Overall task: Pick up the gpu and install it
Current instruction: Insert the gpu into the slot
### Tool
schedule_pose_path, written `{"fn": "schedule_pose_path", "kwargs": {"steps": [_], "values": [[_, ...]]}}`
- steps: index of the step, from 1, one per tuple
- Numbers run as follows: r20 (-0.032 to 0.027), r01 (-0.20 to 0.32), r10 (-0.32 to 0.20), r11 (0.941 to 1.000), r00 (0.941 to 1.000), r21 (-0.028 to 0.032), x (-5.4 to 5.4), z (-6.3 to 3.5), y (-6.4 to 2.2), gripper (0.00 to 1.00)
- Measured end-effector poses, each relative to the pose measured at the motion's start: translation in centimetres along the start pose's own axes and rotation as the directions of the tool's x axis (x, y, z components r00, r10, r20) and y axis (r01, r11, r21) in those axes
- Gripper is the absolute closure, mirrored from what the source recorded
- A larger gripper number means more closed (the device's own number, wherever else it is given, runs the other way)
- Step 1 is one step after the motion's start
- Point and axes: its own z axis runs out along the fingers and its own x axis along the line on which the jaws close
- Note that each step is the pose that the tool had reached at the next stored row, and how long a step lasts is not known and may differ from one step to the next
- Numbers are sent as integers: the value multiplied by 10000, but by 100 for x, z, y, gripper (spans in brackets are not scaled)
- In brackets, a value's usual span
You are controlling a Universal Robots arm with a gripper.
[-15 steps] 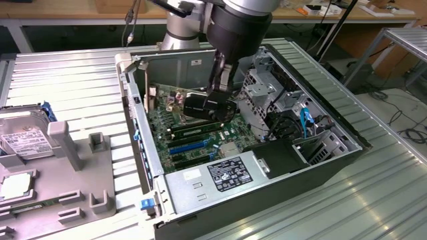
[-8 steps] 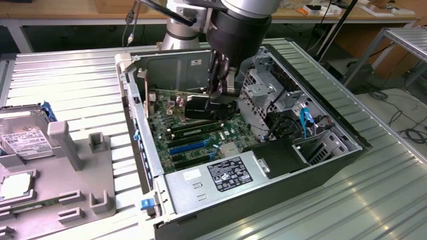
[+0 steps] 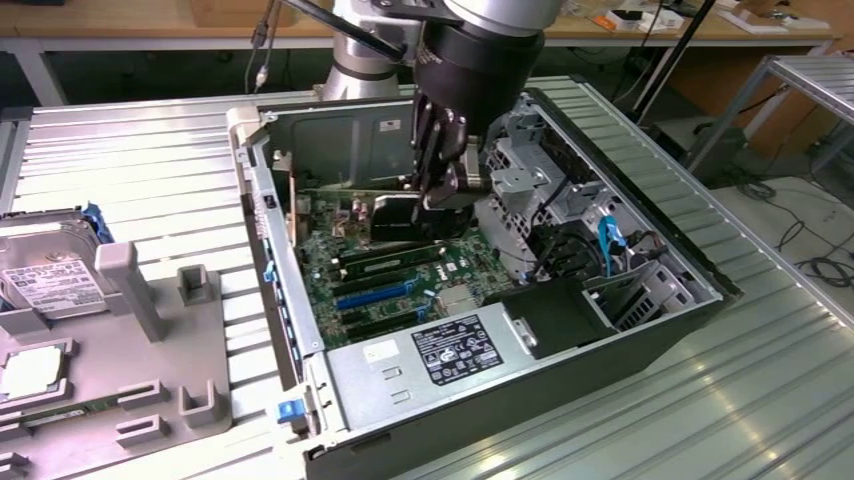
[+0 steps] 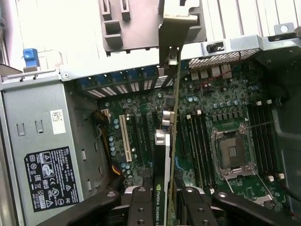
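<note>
Arm (image 3: 487, 45) reaching down, tool (image 3: 447, 190) gripping
The arm points steeply downward; the tool hangs near vertical, its fingers (image 4: 141, 207) clamped on either side of the gpu (image 4: 161, 165).

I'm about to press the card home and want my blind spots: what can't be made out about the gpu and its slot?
1. Exterior view: the lower edge of the gpu and the slot beneath it, hidden by the card itself and the gripper.
2. Wrist view: the gpu is edge-on, covering its connector; seated or not cannot be told.
3. Wrist view: where the gripper meets the card, cut off by the picture's edge.
</note>
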Motion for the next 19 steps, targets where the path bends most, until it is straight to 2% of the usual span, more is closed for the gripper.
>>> {"fn": "schedule_pose_path", "kwargs": {"steps": [1,3,8,9,12,13,16,19], "values": [[-7,-2,2,10000,10000,-50,-1,-12,-2,73],[-9,-7,7,10000,10000,-63,-8,-17,-45,73],[-12,8,-8,10000,10000,-62,-54,-40,-298,73],[-11,8,-8,10000,10000,-62,-55,-40,-300,73],[-81,815,-816,9966,9966,-79,-57,-38,-301,73],[-91,929,-929,9956,9956,-82,-56,-38,-301,73],[-94,936,-937,9956,9956,-83,-61,-37,-302,73],[-94,935,-936,9956,9956,-80,-164,-8,-286,73]]}}
